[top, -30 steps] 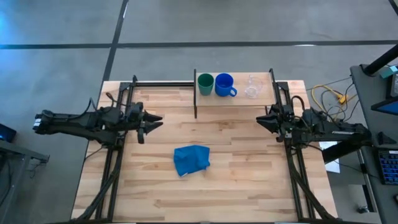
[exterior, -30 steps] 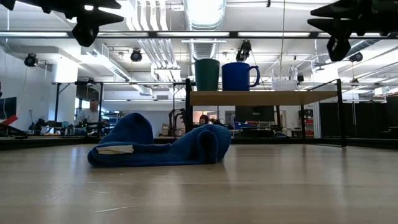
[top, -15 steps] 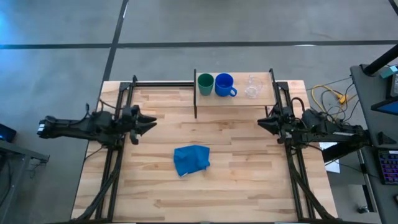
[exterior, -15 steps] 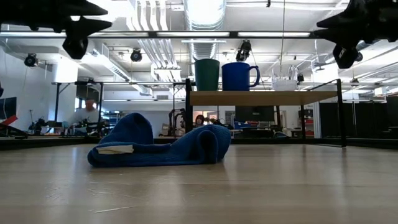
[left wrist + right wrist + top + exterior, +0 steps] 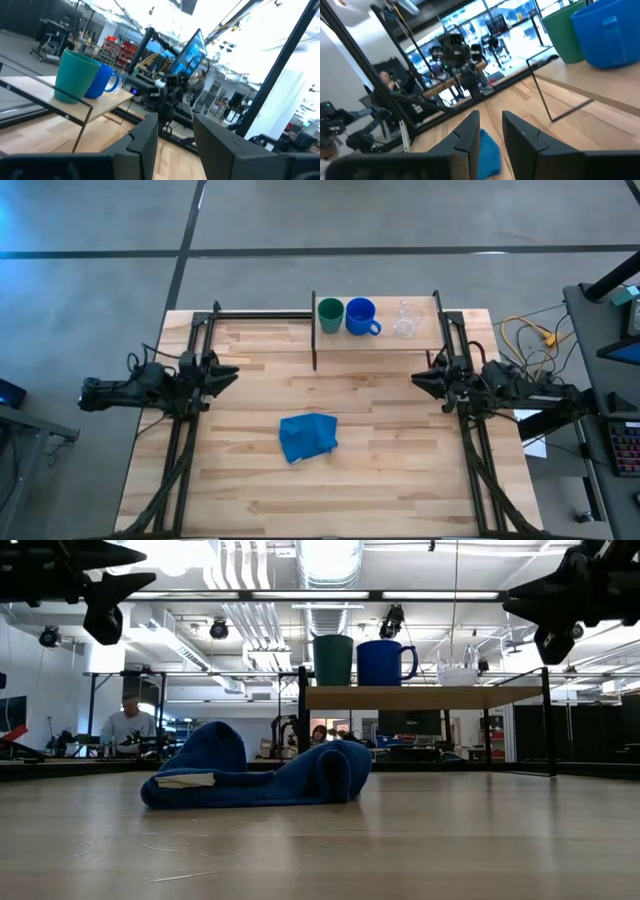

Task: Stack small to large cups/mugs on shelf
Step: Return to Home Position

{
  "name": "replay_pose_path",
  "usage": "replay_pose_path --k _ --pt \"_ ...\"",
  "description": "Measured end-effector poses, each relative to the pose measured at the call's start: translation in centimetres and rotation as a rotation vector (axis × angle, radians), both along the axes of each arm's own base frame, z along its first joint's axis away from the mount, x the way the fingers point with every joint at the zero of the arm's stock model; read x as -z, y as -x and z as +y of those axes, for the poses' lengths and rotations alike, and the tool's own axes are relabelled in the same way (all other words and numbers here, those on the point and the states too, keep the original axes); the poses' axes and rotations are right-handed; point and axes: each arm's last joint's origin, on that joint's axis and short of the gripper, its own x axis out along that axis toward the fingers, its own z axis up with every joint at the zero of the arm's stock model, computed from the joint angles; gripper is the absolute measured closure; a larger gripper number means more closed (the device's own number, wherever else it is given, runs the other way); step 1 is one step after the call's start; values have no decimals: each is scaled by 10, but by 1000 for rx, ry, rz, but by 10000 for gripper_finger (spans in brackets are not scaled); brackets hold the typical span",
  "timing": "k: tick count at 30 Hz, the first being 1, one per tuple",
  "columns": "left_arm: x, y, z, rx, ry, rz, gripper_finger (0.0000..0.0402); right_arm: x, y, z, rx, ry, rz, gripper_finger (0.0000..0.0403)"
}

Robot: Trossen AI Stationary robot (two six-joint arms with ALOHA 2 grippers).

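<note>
Green cup [image 5: 330, 311], blue mug [image 5: 360, 315] and clear glass [image 5: 405, 320] are standing in a row on the shelf [image 5: 385, 342]; placing looks done. Left pincer [image 5: 228, 373] and right pincer [image 5: 420, 378] are hovering empty and slightly open at the surface's [image 5: 380, 470] sides, keeping clear.

The right wrist view's edge cuts off the blue mug [image 5: 607, 35].

Green cup [image 5: 330, 311], blue mug [image 5: 360, 315], clear glass [image 5: 405, 320], upright in row on shelf [image 5: 378, 340]
</note>
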Motion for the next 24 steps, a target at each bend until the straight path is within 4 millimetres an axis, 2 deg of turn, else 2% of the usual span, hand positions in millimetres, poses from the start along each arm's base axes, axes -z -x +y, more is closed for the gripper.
replay_pose_path --k 7,12,24 --pt "5 -1 0 -6 20 15 291 17 -5 0 0 -7 -47 332" --pt "16 -6 1 -33 27 48 291 31 -9 0 3 -16 -76 331" --pt "37 -11 1 -36 154 102 291 33 -10 -1 7 -57 -55 327"
